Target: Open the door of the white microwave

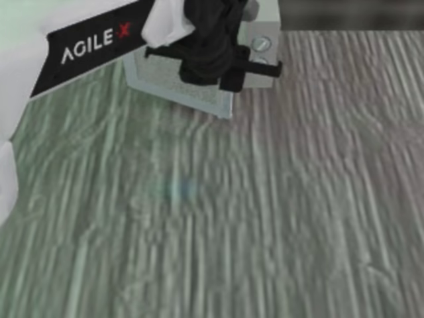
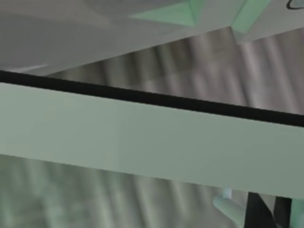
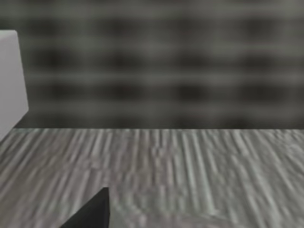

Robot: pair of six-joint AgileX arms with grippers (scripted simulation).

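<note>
Top view: white microwave [image 1: 266,26] at the far edge of the table [image 1: 265,218], near the middle, slightly left. Door [image 1: 179,89] with its grey mesh window facing the near side, seemingly swung a little out from the body, its edge next to the two knobs [image 1: 261,45] nearer the camera than its other edge. Left gripper [image 1: 215,63] directly above that front, over the seam between door and knob strip, covering much of it. Whether it is spread or closed, or has hold of anything: cannot tell, hidden beneath the wrist.

Step in hand, as a judgement: pulling the door open, early in the swing. Next move likely calls for an arc about the hinge, not a straight pull.

Right arm parked, out of the top view.
</note>
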